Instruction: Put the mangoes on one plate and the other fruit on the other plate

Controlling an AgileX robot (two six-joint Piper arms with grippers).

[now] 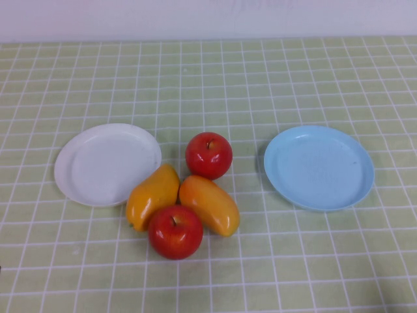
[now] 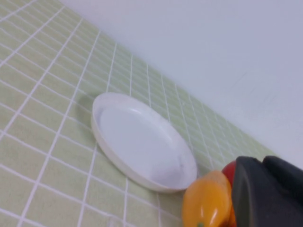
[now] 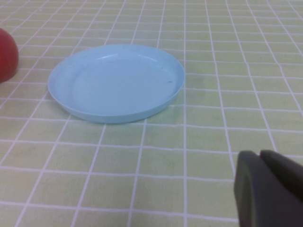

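Four fruits cluster at the table's middle in the high view: two orange mangoes (image 1: 152, 195) (image 1: 210, 204), one red apple (image 1: 208, 155) behind them and another apple (image 1: 175, 231) in front. The white plate (image 1: 107, 164) lies bare to their left, the light blue plate (image 1: 318, 167) bare to their right. Neither arm shows in the high view. My left gripper (image 2: 262, 163) hangs shut and holds nothing, short of a mango (image 2: 207, 201) and the white plate (image 2: 142, 142). My right gripper (image 3: 259, 153) is shut and holds nothing, near the blue plate (image 3: 116, 82); an apple's edge (image 3: 7, 54) shows beside it.
A green cloth with a white grid (image 1: 260, 78) covers the table, and a pale wall (image 1: 208, 16) runs along its far edge. Bare cloth lies in front of the fruits and behind both plates.
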